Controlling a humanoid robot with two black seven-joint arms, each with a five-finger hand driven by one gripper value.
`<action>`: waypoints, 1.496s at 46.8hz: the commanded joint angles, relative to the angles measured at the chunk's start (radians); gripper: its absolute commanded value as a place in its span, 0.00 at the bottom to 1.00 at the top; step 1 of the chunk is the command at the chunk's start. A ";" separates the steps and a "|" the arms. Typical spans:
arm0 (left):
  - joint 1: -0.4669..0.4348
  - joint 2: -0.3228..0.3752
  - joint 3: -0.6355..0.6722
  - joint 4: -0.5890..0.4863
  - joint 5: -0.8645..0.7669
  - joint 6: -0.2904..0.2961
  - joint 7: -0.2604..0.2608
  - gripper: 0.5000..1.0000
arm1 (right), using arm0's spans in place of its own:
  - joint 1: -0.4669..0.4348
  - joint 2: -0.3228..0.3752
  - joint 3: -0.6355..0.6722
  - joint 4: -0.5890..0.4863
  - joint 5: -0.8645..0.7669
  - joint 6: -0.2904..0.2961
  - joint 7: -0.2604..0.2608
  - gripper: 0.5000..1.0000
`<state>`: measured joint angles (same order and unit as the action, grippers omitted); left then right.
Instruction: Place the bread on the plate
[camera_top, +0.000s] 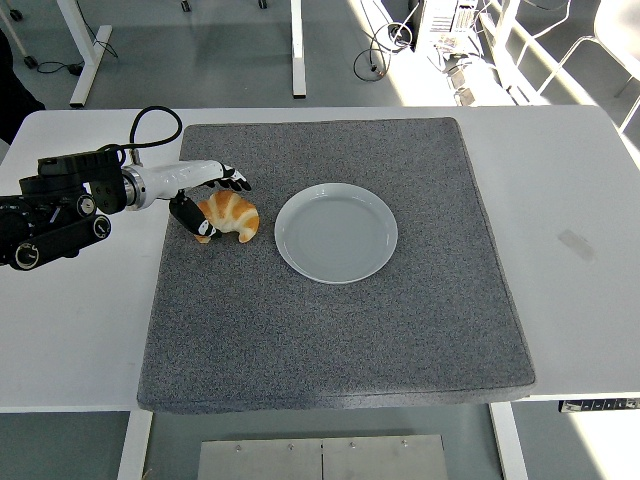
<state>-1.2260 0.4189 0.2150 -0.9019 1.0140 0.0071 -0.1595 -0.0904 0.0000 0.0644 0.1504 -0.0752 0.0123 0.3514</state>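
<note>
A golden croissant (235, 217) lies on the grey mat (330, 330), just left of a white plate (284, 236) at the mat's middle. The plate holds nothing. My left hand (221, 204) reaches in from the left edge and straddles the croissant's left end. Its thumb (203, 228) is against the croissant's near left side and its fingers (236, 182) lie just beyond the top edge. The hand is open and the croissant rests on the mat. My right arm is out of view.
The mat covers most of the white table (570, 200). A black cable (150, 120) loops above my left forearm. Desk legs and cables stand on the floor beyond the table's far edge.
</note>
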 joint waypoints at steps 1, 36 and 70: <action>0.002 0.000 0.000 0.000 0.002 0.002 -0.002 0.52 | 0.000 0.000 0.000 0.000 0.000 0.000 0.000 1.00; -0.010 0.009 -0.012 0.000 0.011 0.031 0.001 0.19 | 0.000 0.000 0.000 0.000 0.000 0.000 0.000 1.00; -0.153 0.014 -0.121 -0.075 0.002 -0.018 0.005 0.21 | 0.000 0.000 0.000 0.000 0.000 0.000 0.000 1.00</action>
<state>-1.3770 0.4365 0.0966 -0.9618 1.0138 -0.0124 -0.1559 -0.0902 0.0000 0.0644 0.1504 -0.0752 0.0123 0.3520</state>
